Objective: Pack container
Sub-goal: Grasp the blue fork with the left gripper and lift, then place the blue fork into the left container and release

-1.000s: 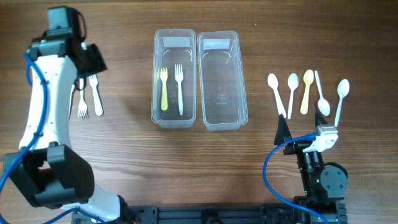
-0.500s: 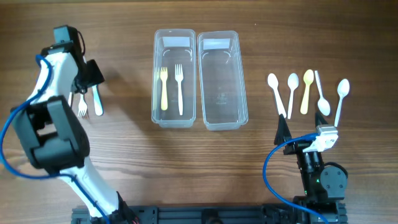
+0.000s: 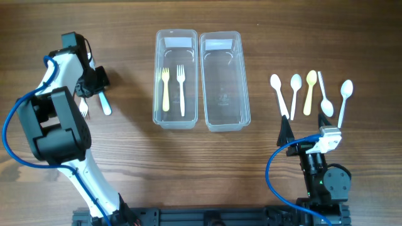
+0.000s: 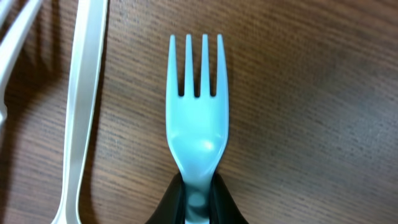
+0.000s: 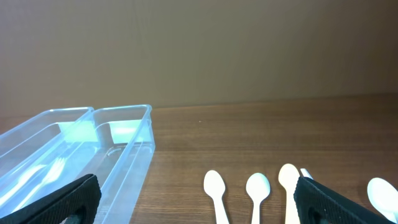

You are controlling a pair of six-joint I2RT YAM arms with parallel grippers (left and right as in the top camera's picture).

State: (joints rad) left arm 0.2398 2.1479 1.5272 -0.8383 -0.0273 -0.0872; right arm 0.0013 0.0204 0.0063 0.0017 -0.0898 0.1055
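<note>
Two clear containers stand side by side at the table's middle. The left container (image 3: 157,75) holds a yellow fork (image 3: 166,89) and a white fork (image 3: 181,90); the right container (image 3: 224,80) holds nothing. My left gripper (image 3: 95,83) is at the far left, low over the table, shut on a light blue fork (image 4: 198,118). Its jaws pinch the fork's neck and the tines point away from the wrist camera. Part of the blue fork (image 3: 104,103) sticks out below the gripper. My right gripper (image 5: 199,208) stands open near the front right, holding nothing.
A white fork (image 4: 78,112) lies just left of the blue one, with its tines (image 3: 83,109) showing beside the arm. Several white spoons (image 3: 278,94) and a yellow spoon (image 3: 309,91) lie in a row at the right, beyond the right gripper.
My left gripper has come down and shut on the blue fork. The fork has shifted and turned slightly on the table. The right arm has not moved.
</note>
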